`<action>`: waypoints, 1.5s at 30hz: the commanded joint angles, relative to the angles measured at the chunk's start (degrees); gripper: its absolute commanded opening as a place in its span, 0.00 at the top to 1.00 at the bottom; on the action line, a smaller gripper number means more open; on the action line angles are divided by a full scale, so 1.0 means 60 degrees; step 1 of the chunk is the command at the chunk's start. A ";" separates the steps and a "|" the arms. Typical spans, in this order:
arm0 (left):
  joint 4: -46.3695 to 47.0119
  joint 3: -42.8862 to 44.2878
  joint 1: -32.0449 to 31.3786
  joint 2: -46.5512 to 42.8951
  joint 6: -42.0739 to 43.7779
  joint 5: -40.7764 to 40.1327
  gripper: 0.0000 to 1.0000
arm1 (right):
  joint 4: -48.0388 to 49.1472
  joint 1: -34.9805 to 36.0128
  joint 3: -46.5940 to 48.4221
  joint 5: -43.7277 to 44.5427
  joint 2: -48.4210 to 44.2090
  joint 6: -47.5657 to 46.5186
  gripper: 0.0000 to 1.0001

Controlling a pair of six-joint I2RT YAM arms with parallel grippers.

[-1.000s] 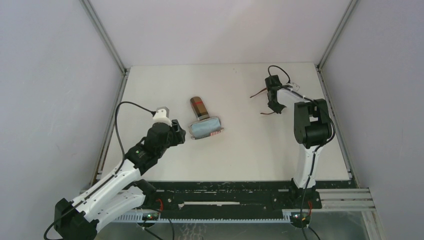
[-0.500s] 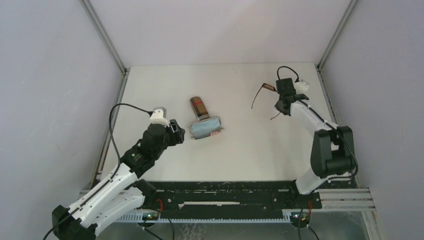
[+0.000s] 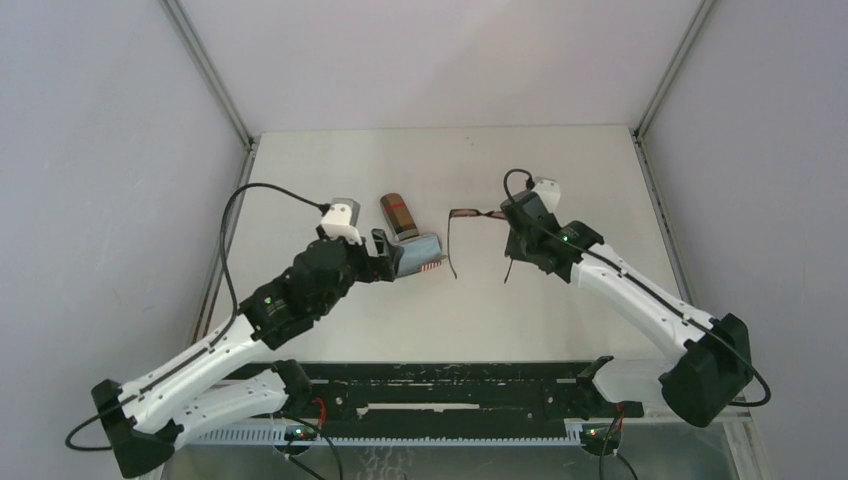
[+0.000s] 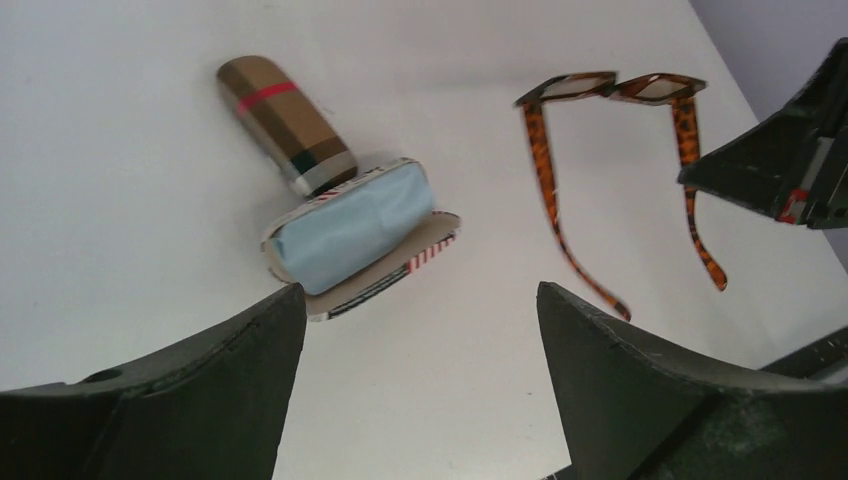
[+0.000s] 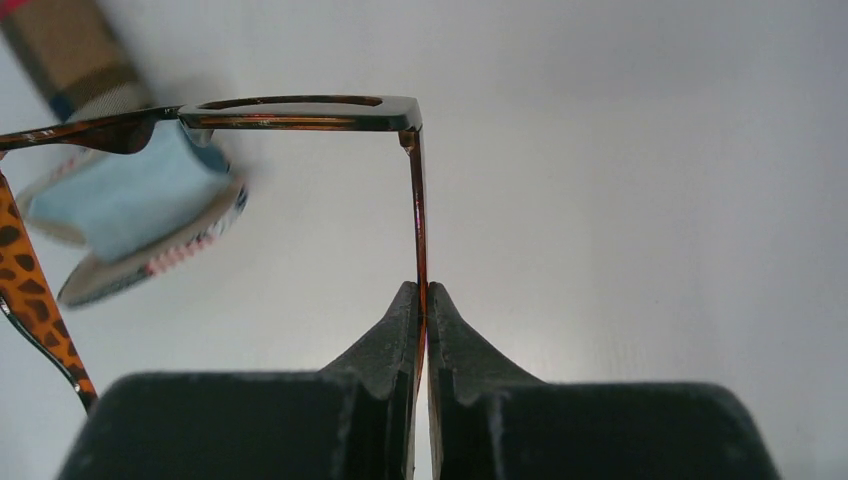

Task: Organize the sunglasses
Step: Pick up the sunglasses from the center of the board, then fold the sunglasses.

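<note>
In the right wrist view the sunglasses run off the left edge, so part of one lens and the far hinge are lost. The near temple's tip vanishes between the right fingers. The brown case is clipped by the top corner and blurred. The open case beside it is blurred too.

The right gripper pinches its two dark fingers together on one thin temple arm of the brown tortoiseshell sunglasses. The frame front runs across the top, and the other temple slants down at the left. Behind, blurred, lies what looks like an open striped case holding a light blue cloth, beside a brown case on the white table.
</note>
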 commanded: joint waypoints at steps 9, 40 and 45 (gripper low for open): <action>0.0633 0.1340 -0.2576 0.2328 -0.1094 -0.2423 0.12 | -0.2019 0.2480 -0.0003 0.1485 -0.1061 0.1866 1.00; 0.0827 0.3973 -0.2333 0.6702 -0.0747 -0.2581 0.59 | -0.1570 0.2241 0.0041 0.1279 -0.1388 0.0743 1.00; 0.0830 0.4186 -0.2311 0.6940 -0.0813 -0.2487 0.81 | -0.1549 0.2112 -0.0019 0.1276 -0.1595 0.0493 1.00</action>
